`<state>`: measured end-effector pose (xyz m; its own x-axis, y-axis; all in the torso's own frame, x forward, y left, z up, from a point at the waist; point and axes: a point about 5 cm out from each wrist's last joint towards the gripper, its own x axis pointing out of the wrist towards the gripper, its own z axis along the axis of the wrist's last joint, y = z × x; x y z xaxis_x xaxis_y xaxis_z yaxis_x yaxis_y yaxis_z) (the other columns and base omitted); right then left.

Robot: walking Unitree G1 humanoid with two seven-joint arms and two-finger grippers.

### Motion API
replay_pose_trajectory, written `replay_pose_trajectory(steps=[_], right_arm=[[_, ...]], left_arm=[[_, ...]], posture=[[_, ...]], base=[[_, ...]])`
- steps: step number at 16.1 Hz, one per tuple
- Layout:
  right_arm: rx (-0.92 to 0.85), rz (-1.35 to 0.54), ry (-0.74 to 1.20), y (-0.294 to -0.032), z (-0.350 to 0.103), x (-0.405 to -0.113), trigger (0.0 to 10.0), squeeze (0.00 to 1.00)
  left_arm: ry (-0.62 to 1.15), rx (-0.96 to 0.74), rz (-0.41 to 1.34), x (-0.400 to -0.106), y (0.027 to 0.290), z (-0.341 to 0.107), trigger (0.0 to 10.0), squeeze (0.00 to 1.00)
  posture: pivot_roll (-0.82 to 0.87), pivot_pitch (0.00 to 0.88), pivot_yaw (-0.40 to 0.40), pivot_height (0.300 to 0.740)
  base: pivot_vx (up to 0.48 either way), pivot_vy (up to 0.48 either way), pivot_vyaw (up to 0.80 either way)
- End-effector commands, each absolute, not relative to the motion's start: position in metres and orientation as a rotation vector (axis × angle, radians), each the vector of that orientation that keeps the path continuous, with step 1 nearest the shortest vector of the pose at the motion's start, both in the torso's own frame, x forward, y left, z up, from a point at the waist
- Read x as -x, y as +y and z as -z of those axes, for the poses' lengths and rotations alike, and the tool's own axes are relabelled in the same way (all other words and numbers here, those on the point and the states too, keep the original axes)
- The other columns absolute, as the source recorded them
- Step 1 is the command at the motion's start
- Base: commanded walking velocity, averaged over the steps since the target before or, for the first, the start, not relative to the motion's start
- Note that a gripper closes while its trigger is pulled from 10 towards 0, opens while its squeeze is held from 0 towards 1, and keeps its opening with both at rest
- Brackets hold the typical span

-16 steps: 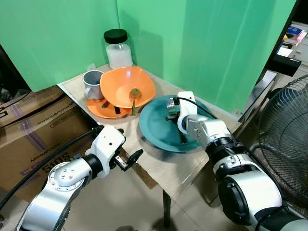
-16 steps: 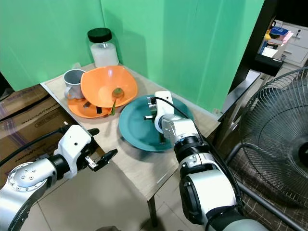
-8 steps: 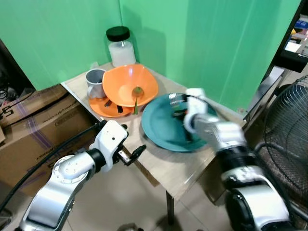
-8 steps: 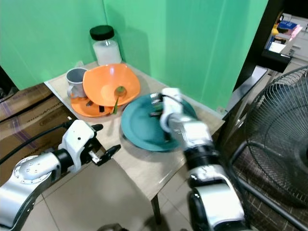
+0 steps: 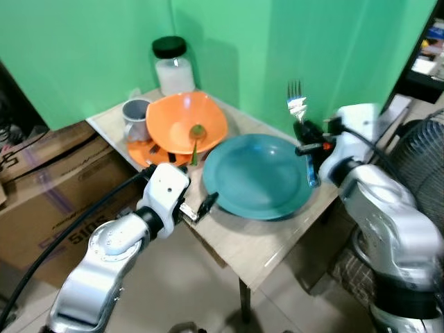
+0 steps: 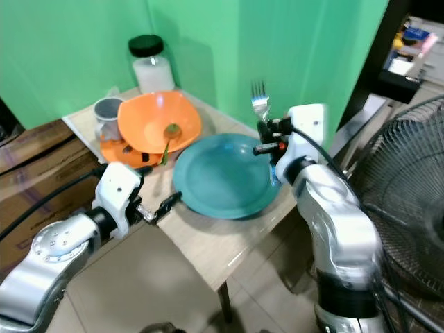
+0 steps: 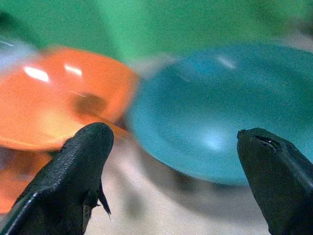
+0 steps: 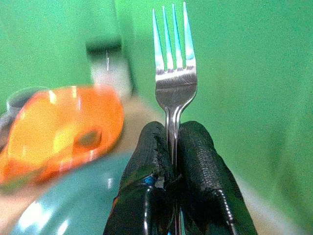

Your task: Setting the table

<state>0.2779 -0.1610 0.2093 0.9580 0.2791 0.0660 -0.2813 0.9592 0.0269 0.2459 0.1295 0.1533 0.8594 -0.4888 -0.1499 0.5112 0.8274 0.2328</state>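
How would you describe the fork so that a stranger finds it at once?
Start at the small table before the green wall, then find the teal plate. Above its far right rim, the right tool holds the silver fork upright, tines up: the only utensil off the table.

Fork (image 8: 174, 83) handle hidden between end effector fingers (image 8: 146, 161) (orange bowl (image 8: 58, 132) blurred).

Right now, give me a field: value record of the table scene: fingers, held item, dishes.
right gripper: fingers shut on fork, tines up, raised beside the far right rim of the plate
left gripper: fingers open, low at the table's near edge, facing the plate
teal plate: on table, nothing on it
orange bowl: tilted on orange plate
cup: left of bowl
jar: back corner
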Motion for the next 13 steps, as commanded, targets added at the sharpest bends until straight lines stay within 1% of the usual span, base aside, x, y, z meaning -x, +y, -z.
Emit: replay_pose_trajectory(steps=[1, 3, 5, 7, 10, 12, 13], right_arm=[[-0.009, -0.23, -0.126, -0.168, -0.214, -0.266, 10.0, 0.0], [0.047, -0.186, -0.11, -0.169, -0.201, -0.244, 10.0, 0.0], [0.032, -0.157, -0.077, -0.167, -0.195, -0.236, 10.0, 0.0], [0.004, -0.149, -0.038, -0.168, -0.189, -0.231, 10.0, 0.0], [0.004, -0.133, -0.026, -0.169, -0.184, -0.228, 10.0, 0.0], [0.062, -0.082, 0.011, -0.169, -0.18, -0.235, 10.0, 0.0], [0.056, -0.064, 0.024, -0.169, -0.18, -0.238, 10.0, 0.0]], left_arm=[[0.032, -0.296, 0.46, -0.247, 0.13, -0.16, 10.0, 0.0], [0.034, -0.29, 0.431, -0.247, 0.128, -0.157, 10.0, 0.0], [0.041, -0.293, 0.409, -0.248, 0.135, -0.156, 10.0, 0.0], [0.044, -0.28, 0.422, -0.248, 0.131, -0.156, 10.0, 0.0], [0.053, -0.274, 0.432, -0.244, 0.13, -0.153, 10.0, 0.0], [0.062, -0.275, 0.422, -0.248, 0.132, -0.151, 10.0, 0.0], [0.064, -0.253, 0.397, -0.248, 0.134, -0.152, 10.0, 0.0]], posture=[[0.09, 0.0, 0.075, 0.74], [0.08, 0.0, 0.067, 0.74], [0.07, 0.0, 0.061, 0.74], [0.08, 0.0, 0.063, 0.74], [0.08, 0.0, 0.071, 0.74], [0.07, 0.0, 0.058, 0.74], [0.07, 0.0, 0.049, 0.74]], base=[[0.0, 0.0, 0.0], [0.0, 0.0, -0.79], [0.0, 0.0, -0.79], [0.0, 0.0, -0.79], [0.0, 0.0, -0.79], [0.0, 0.0, -0.8], [0.0, 0.0, -0.8]])
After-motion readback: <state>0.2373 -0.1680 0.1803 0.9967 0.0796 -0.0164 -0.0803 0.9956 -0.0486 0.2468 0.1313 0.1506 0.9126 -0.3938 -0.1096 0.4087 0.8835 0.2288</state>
